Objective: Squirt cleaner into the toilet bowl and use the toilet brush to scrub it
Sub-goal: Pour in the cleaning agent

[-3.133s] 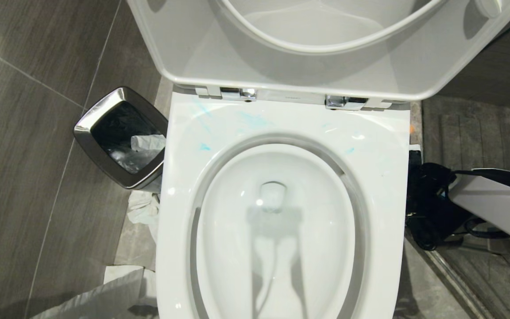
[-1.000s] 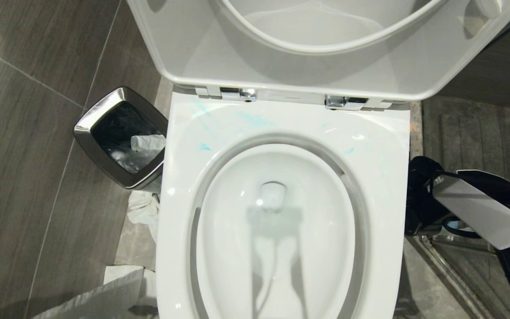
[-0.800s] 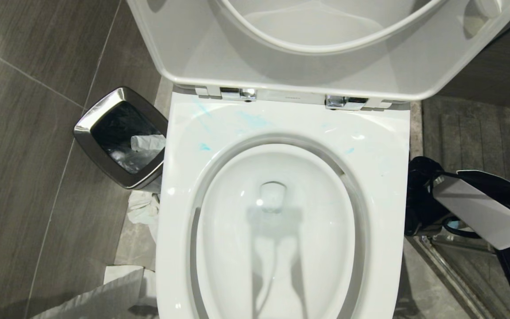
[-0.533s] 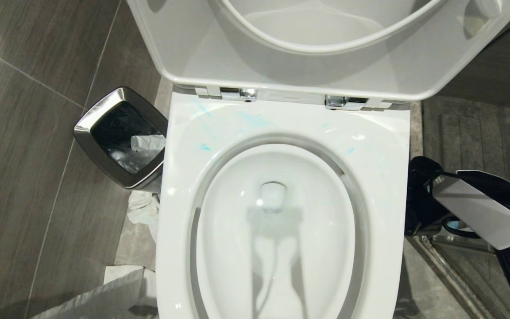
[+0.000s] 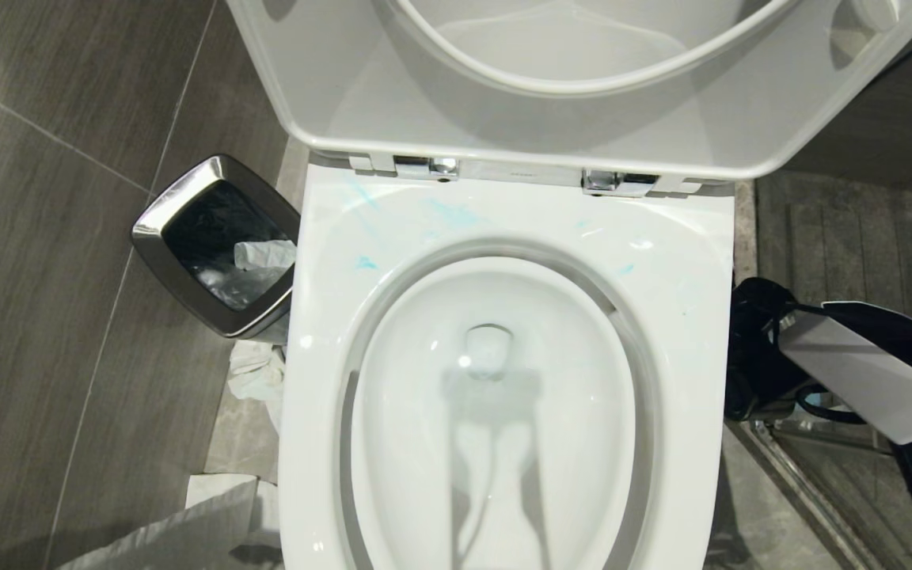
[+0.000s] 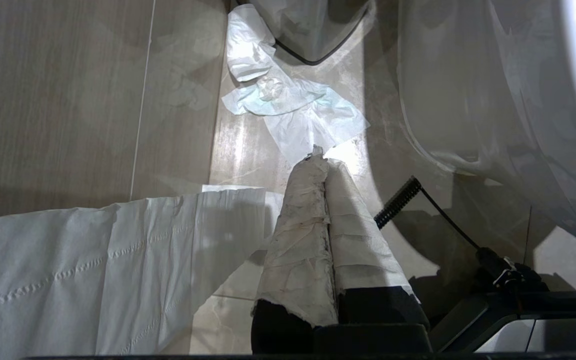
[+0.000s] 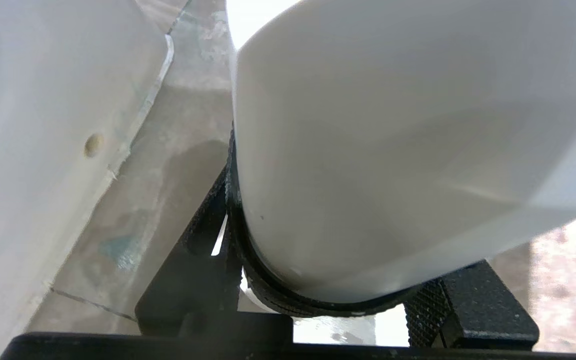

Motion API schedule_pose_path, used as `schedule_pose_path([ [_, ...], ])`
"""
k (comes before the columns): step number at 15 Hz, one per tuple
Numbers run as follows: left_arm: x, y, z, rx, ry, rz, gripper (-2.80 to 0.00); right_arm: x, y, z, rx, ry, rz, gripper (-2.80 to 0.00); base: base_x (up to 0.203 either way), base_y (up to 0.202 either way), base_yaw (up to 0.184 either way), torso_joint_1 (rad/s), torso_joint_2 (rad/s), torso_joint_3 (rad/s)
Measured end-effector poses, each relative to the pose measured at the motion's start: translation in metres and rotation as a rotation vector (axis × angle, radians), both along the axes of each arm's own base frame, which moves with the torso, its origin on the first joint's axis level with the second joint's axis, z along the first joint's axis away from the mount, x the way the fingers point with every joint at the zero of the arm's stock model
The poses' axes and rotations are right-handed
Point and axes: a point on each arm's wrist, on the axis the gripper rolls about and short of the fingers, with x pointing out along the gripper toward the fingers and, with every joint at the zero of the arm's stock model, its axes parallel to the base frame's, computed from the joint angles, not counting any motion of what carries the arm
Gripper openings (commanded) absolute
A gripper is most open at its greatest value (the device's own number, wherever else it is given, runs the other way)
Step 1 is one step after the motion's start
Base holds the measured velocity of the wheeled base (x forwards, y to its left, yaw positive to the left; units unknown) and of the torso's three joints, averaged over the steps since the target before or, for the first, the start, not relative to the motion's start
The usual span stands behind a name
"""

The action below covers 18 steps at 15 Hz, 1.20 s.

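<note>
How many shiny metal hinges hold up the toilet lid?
2. One hinge sits at the back of the toilet bowl's rim on the robot's left, the other hinge on its right. Both sit under the raised lid.

I can't read any text from here. There is a tiny dark mark on the toilet bowl (image 5: 503,207) at its back edge between the hinges, but it is too small to make out.
</note>
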Motion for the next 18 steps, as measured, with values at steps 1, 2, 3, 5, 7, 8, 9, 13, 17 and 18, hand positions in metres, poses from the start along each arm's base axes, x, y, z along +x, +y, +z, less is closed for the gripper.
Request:
schedule_pose_path([
  [1,0.000,0.000,0.000,0.000,0.000,0.000,-2.80,-0.002,-0.002,0.002,-0.003,0.002,-0.005,-2.80,0.000,0.000,0.000,0.000,0.00,0.000],
  [2,0.000,0.000,0.000,0.000,0.000,0.000,-2.80,-0.004,-0.005,0.005,-0.004,0.004,-0.010,-2.80,0.000,0.000,0.000,0.000,0.00,0.000],
  [3,0.000,0.000,0.000,0.000,0.000,0.000,-2.80,-0.006,-0.006,0.007,-0.004,0.004,-0.014,-2.80,0.000,0.000,0.000,0.000,0.00,0.000],
  [5,0.000,0.000,0.000,0.000,0.000,0.000,-2.80,-0.010,-0.009,0.014,-0.001,-0.001,-0.024,-2.80,0.000,0.000,0.000,0.000,0.00,0.000],
  [7,0.000,0.000,0.000,0.000,0.000,0.000,-2.80,-0.015,-0.012,0.020,0.007,0.000,-0.029,-2.80,0.000,0.000,0.000,0.000,0.00,0.000],
  [8,0.000,0.000,0.000,0.000,-0.001,0.000,-2.80,-0.018,-0.014,0.024,0.012,-0.001,-0.032,-2.80,0.000,0.000,0.000,0.000,0.00,0.000],
  [9,0.000,0.000,0.000,0.000,0.000,0.000,-2.80,-0.021,-0.016,0.030,0.020,-0.007,-0.033,-2.80,0.000,0.000,0.000,0.000,0.00,0.000],
  [13,0.000,0.000,0.000,0.000,0.000,0.000,-2.80,-0.038,-0.022,0.059,0.057,-0.014,-0.032,-2.80,0.000,0.000,0.000,0.000,0.00,0.000],
  [17,0.000,0.000,0.000,0.000,0.000,0.000,-2.80,-0.065,-0.022,0.087,0.086,0.028,-0.021,-2.80,0.000,0.000,0.000,0.000,0.00,0.000],
  [18,0.000,0.000,0.000,0.000,0.000,0.000,-2.80,-0.074,-0.022,0.093,0.088,0.032,-0.018,-2.80,0.000,0.000,0.000,0.000,0.00,0.000],
])
